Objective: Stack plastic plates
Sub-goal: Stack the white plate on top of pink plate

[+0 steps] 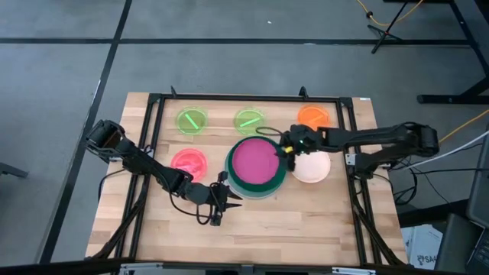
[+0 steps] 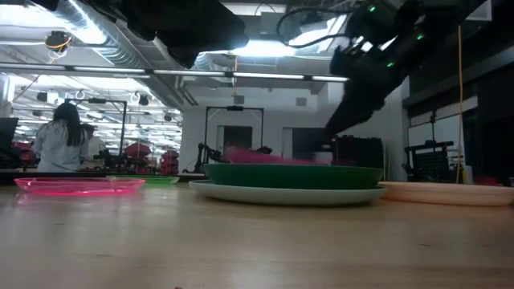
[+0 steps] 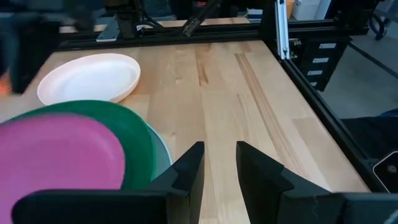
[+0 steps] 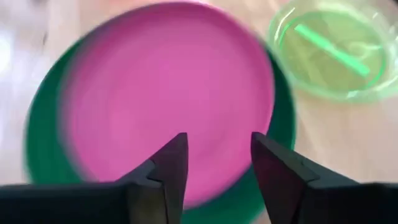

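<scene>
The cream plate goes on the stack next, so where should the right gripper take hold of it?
Probably by the raised rim. The cream plate lies flat on the table, right beside the stack's dark green plate, so approach its free outer edge, away from the stack. The right gripper is open above the magenta plate.

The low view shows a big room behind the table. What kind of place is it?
Probably a robotics lab or workshop: bare ceiling ducts with strip lights, a metal frame standing on the floor, and a person working at a far bench.

A magenta plate (image 1: 255, 160) tops a dark green plate (image 1: 238, 180), beside cream (image 1: 313, 167), orange (image 1: 313, 115), pink (image 1: 189, 163) and lime (image 1: 192, 121) plates.
</scene>
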Controlling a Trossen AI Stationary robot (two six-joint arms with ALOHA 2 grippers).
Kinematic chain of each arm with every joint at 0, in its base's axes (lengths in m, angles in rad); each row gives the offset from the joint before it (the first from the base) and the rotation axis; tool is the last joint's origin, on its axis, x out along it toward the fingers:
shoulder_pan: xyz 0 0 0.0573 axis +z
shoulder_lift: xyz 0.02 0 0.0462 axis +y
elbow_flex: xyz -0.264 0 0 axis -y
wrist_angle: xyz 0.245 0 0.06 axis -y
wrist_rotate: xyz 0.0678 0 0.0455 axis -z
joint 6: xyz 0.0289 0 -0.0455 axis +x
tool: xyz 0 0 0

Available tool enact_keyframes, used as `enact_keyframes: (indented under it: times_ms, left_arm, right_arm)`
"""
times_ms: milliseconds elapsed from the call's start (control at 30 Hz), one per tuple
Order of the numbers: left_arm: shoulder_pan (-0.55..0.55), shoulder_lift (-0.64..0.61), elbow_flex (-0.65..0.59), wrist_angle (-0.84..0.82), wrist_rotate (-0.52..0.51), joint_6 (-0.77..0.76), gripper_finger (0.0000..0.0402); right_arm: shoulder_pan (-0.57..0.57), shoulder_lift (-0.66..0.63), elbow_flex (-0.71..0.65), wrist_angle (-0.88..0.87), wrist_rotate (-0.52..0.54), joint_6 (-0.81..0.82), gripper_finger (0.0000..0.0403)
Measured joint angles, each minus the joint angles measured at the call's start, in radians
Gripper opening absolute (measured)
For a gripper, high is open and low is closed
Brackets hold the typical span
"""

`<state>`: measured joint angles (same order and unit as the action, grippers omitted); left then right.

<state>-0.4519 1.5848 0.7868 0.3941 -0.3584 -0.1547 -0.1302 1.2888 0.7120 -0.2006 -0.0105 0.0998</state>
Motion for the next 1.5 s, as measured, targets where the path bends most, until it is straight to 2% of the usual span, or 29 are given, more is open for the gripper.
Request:
enact_keyframes:
  times_ms: [67,233,533,700,933,1267,1500]
  left_arm:
    - [0.0,0.0,0.0,0.0,0.0,0.0,0.0086]
    - [0.005,0.0,0.0,-0.001,0.0,0.001,0.0086]
    - [0.007,0.0,0.0,0.0,0.0,-0.001,0.0086]
    - [0.007,0.0,0.0,0.004,0.0,0.0,0.0086]
    - [0.007,0.0,0.0,0.004,0.0,0.0,0.0086]
    - [0.007,0.001,0.0,0.02,0.0,0.001,0.0086]
    - [0.007,0.001,0.0,0.02,0.0,0.0,0.0086]
  right_arm:
    - [0.045,-0.039,0.0,-0.055,0.004,0.004,0.0172]
    - [0.196,-0.093,0.0,-0.196,0.103,0.039,0.0172]
    - [0.448,-0.095,-0.001,-0.375,0.275,0.186,0.0172]
    - [0.544,-0.095,-0.046,-0.4,0.348,0.264,0.0172]
    - [0.584,-0.094,-0.149,-0.354,0.351,0.364,0.0172]
    - [0.582,-0.093,-0.267,-0.209,0.377,0.365,0.0172]
    - [0.581,-0.093,-0.29,-0.207,0.377,0.364,0.0172]
